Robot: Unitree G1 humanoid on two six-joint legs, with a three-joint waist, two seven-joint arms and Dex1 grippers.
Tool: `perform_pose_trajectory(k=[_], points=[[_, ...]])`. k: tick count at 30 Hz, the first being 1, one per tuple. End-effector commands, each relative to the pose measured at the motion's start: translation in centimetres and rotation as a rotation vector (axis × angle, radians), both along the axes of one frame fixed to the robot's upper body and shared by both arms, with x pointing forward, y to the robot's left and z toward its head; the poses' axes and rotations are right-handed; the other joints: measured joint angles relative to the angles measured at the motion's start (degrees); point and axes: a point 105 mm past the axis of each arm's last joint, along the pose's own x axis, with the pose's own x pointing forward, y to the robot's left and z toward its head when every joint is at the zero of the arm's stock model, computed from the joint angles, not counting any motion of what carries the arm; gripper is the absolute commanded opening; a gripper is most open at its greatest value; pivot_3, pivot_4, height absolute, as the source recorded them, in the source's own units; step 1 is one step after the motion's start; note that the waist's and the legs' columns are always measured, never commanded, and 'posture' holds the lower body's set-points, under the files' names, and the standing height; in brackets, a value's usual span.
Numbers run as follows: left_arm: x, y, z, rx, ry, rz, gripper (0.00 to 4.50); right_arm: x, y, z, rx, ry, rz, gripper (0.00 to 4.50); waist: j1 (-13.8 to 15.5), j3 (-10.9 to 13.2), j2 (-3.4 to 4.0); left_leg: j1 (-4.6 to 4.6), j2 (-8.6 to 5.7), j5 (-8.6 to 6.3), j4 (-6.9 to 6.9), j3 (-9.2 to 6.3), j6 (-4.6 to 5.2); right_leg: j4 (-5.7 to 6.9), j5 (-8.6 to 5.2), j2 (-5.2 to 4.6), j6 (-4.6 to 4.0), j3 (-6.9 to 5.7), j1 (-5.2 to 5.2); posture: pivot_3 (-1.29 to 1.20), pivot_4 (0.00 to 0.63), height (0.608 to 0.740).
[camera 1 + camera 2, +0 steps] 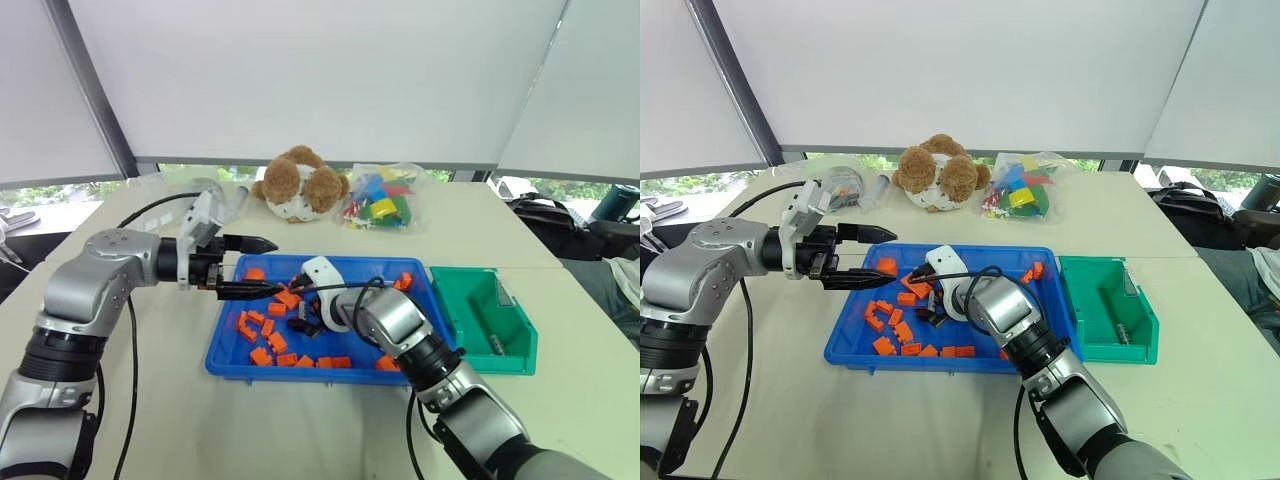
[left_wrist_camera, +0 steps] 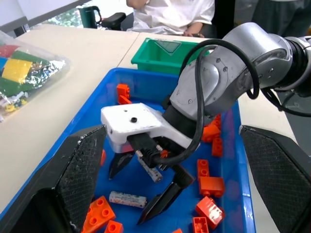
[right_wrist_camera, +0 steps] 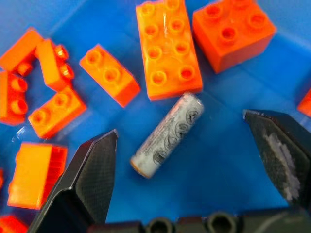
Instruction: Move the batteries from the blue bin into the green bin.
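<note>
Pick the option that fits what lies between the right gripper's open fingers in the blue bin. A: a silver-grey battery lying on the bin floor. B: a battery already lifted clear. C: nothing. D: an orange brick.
A: in the right wrist view the battery lies flat on the blue bin floor between the open fingers of the right gripper, untouched, with orange bricks beside it.

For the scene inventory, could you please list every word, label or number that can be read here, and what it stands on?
No text can be read.
battery in the blue bin: grey printed marks on its wrap, too blurred to read.
bag of coloured blocks: no print legible.
green bin: no label seen.
</note>
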Motion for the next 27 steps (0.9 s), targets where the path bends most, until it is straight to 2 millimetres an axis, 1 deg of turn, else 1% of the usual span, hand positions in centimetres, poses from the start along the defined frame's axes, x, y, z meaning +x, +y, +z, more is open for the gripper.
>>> perform_pose_trajectory(k=[1, 4, 5, 6, 9, 11, 13, 15, 17, 19, 21, 22, 24, 25, 26, 27], points=[[-0.3, 0.1, 0.8, 0.010, -0.052, -0.001, 4.50, 0.2, 0.3, 0.3, 0.002, -0.008, -0.001, 4.44, 0.0, 0.0, 0.00, 0.00, 0.00, 0.00, 0.00, 0.00, 0.00, 0.00, 0.00, 0.00, 0.00, 0.00, 0.00, 0.00, 0.150, 0.733], [-0.3, 0.2, 0.8, 0.013, -0.054, -0.001, 4.50, -0.1, 0.3, 0.1, -0.008, -0.009, 0.011, 3.64, 0.0, 0.0, 0.00, 0.00, 0.00, 0.00, 0.00, 0.00, 0.00, 0.00, 0.00, 0.00, 0.00, 0.00, 0.01, 0.00, 0.150, 0.733], [-0.3, 0.2, 0.8, 0.013, -0.054, 0.000, 4.50, -0.2, 0.3, 0.1, -0.012, -0.009, 0.017, 3.28, 0.0, 0.0, 0.00, 0.00, 0.00, 0.00, 0.00, 0.00, 0.00, 0.00, 0.00, 0.00, 0.00, 0.00, 0.01, 0.00, 0.150, 0.733], [-0.2, 0.2, 0.8, 0.013, -0.055, 0.001, 4.50, -0.3, 0.3, 0.0, -0.015, -0.008, 0.020, 2.67, 0.0, 0.0, 0.00, 0.00, 0.00, 0.00, 0.00, 0.00, 0.00, 0.00, 0.00, 0.00, 0.00, 0.00, 0.01, 0.00, 0.150, 0.733], [-0.2, 0.2, 0.8, 0.013, -0.054, 0.002, 4.50, -0.7, 0.1, -0.1, -0.021, 0.001, 0.031, 1.19, 0.0, 0.0, 0.00, 0.00, 0.00, 0.00, 0.00, 0.00, 0.00, 0.00, 0.00, 0.00, 0.00, 0.00, 0.01, 0.00, 0.150, 0.733], [-0.3, 0.1, 0.8, 0.013, -0.054, 0.001, 4.50, -1.0, 0.1, -0.2, -0.027, 0.007, 0.041, 0.10, 0.0, 0.0, 0.00, 0.00, 0.00, 0.00, 0.00, -0.01, 0.00, 0.00, 0.00, 0.00, 0.00, 0.00, 0.01, 0.00, 0.150, 0.733], [-0.3, 0.1, 0.7, 0.012, -0.053, 0.000, 4.50, -1.3, 0.2, -0.2, -0.029, 0.013, 0.054, 0.02, 0.0, 0.0, 0.00, 0.00, 0.00, 0.00, 0.00, -0.01, 0.00, 0.00, 0.00, 0.00, 0.00, 0.00, 0.01, 0.00, 0.150, 0.733], [-0.3, 0.0, 0.7, 0.011, -0.053, 0.000, 4.50, -1.3, 0.2, 0.7, -0.018, -0.003, 0.054, 0.02, 0.0, 0.0, 0.00, 0.00, 0.00, 0.00, 0.00, -0.01, 0.00, 0.00, 0.00, 0.00, 0.00, 0.00, 0.01, 0.00, 0.150, 0.733], [-0.3, 0.0, 0.7, 0.010, -0.052, -0.001, 4.50, -1.2, -0.1, 2.3, 0.021, -0.028, 0.046, 0.02, 0.0, 0.0, 0.00, 0.00, 0.00, 0.00, 0.00, -0.01, 0.00, 0.00, 0.00, 0.00, 0.00, 0.00, 0.01, 0.00, 0.150, 0.733], [-0.2, 0.0, 0.8, 0.009, -0.051, -0.003, 4.50, -0.9, -1.5, 5.0, 0.065, -0.086, 0.009, 0.02, 0.1, 0.0, 0.01, -0.01, 0.00, 0.00, 0.00, -0.01, 0.00, -0.01, 0.00, 0.00, 0.00, 0.00, 0.00, 0.00, 0.150, 0.733], [-0.2, -0.2, 0.8, 0.007, -0.049, -0.006, 4.50, -0.6, -4.2, 8.2, 0.095, -0.162, -0.052, 0.02, 0.5, 0.0, 0.01, -0.03, -0.01, 0.00, 0.00, -0.02, 0.00, -0.01, 0.00, -0.02, 0.00, 0.00, 0.00, 0.00, 0.150, 0.733], [-0.1, -0.2, 0.8, 0.006, -0.049, -0.007, 4.50, -0.6, -5.1, 9.0, 0.101, -0.182, -0.069, 0.02, 0.7, 0.0, 0.00, -0.04, -0.03, 0.00, 0.01, -0.02, 0.00, -0.02, 0.00, -0.04, 0.00, 0.00, 0.00, 0.00, 0.150, 0.733], [-0.1, -0.3, 0.6, 0.005, -0.045, -0.013, 4.50, -0.9, -10.2, 11.8, 0.098, -0.253, -0.177, 0.02, 0.8, 0.0, 0.00, -0.05, -0.05, 0.00, 0.01, -0.03, 0.00, -0.06, 0.00, -0.05, 0.00, -0.01, 0.03, 0.00, 0.150, 0.733], [0.0, -0.4, 0.6, 0.004, -0.044, -0.017, 4.50, -1.4, -12.8, 12.7, 0.084, -0.280, -0.228, 0.02, 1.0, 0.0, 0.00, -0.05, -0.06, 0.00, 0.00, -0.04, 0.01, -0.09, 0.00, -0.06, 0.00, -0.02, 0.04, 0.00, 0.150, 0.733], [0.0, -0.5, 0.6, 0.001, -0.042, -0.021, 4.50, -1.9, -15.0, 13.4, 0.059, -0.302, -0.272, 0.02, 1.1, 0.0, 0.00, -0.08, -0.06, -0.01, -0.01, -0.06, 0.01, -0.14, 0.00, -0.06, 0.00, -0.02, 0.05, 0.00, 0.150, 0.733], [0.0, -0.5, 0.6, -0.001, -0.041, -0.024, 4.50, -2.3, -17.0, 13.6, 0.014, -0.316, -0.317, 0.02, 1.2, 0.0, 0.00, -0.08, -0.07, -0.02, -0.01, -0.05, 0.03, -0.15, 0.00, -0.06, 0.00, -0.02, 0.05, 0.00, 0.150, 0.733]])
